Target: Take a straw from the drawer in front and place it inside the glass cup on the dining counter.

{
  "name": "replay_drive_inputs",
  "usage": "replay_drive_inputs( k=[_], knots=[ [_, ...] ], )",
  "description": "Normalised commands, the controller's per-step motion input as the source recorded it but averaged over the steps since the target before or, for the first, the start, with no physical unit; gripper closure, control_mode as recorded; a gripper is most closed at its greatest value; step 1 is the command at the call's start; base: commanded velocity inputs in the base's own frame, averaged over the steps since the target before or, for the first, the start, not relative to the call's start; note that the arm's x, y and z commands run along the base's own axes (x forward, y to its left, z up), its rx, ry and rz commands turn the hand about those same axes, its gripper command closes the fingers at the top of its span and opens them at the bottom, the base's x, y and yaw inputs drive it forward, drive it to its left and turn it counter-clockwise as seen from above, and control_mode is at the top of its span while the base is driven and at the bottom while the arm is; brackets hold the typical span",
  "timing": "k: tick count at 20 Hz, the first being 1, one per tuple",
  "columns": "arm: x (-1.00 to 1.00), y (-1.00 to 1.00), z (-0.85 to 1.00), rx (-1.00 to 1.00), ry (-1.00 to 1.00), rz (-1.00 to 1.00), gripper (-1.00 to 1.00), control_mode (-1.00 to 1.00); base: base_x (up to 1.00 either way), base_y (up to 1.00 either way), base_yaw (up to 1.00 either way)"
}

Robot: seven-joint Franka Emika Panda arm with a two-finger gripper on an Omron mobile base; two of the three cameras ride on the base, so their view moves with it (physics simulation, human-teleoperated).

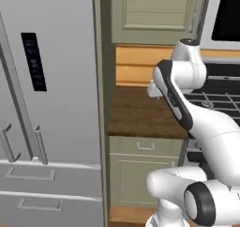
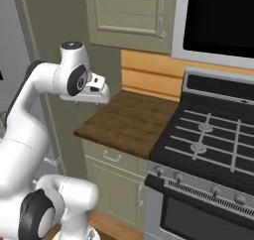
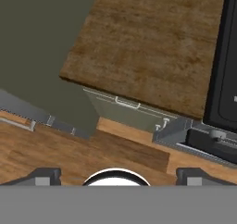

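At the bottom of the hand view the gripper (image 3: pixel 118 174) is seen with its two dark finger tips (image 3: pixel 44 176) set far apart, near the lower left and lower right corners; the jaws stand wide open and nothing is held or touched between them. In the right base view the gripper (image 2: pixel 92 101) sits at upper left of centre, hanging over the floor in front of a dark wood countertop (image 2: pixel 130 121), apart from its surface. In the left base view the hand is mostly hidden behind the white arm (image 1: pixel 187 104), right of centre.

Ahead of the tips, the countertop (image 3: pixel 152 47) is seen across the upper half of the hand view. Under its near edge the drawer (image 3: pixel 125 105) is noted, sage green with a small silver bar handle, its front flush with the cabinet and shut. The same drawer (image 1: pixel 146 146) appears at lower centre of the left base view, and at lower centre-left of the right base view (image 2: pixel 115 157), above a cabinet door (image 2: pixel 111 189).

A black stove (image 2: pixel 208 150) with grates is set against the countertop's right side. A grey fridge (image 1: pixel 47 104) is recorded across the left of the left base view. Green upper cabinets (image 2: pixel 131 13) are seen at top. Wood floor (image 3: pixel 55 149) is noted at lower left of the hand view.
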Motion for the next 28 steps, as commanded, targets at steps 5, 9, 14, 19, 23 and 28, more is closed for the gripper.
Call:
replay_drive_inputs(
  k=[5, 9, 14, 19, 23, 28],
  knots=[
    [0.00, 0.00, 0.00, 0.00, 0.00, 0.00, -1.00, 1.00, -0.01, -0.77, 0.54],
    [0.00, 0.00, 0.00, 0.00, 0.00, 0.00, -1.00, 1.00, -0.07, -0.82, 0.54],
    [0.00, 0.00, 0.00, 0.00, 0.00, 0.00, -1.00, 1.00, -0.08, -0.83, 0.49],
    [0.00, 0.00, 0.00, 0.00, 0.00, 0.00, -1.00, 1.00, 0.00, -0.68, 0.42],
    [0.00, 0.00, 0.00, 0.00, 0.00, 0.00, -1.00, 1.00, 0.05, -0.60, 0.38],
    [0.00, 0.00, 0.00, 0.00, 0.00, 0.00, -1.00, 1.00, 0.00, -0.66, 0.37]
  ],
)
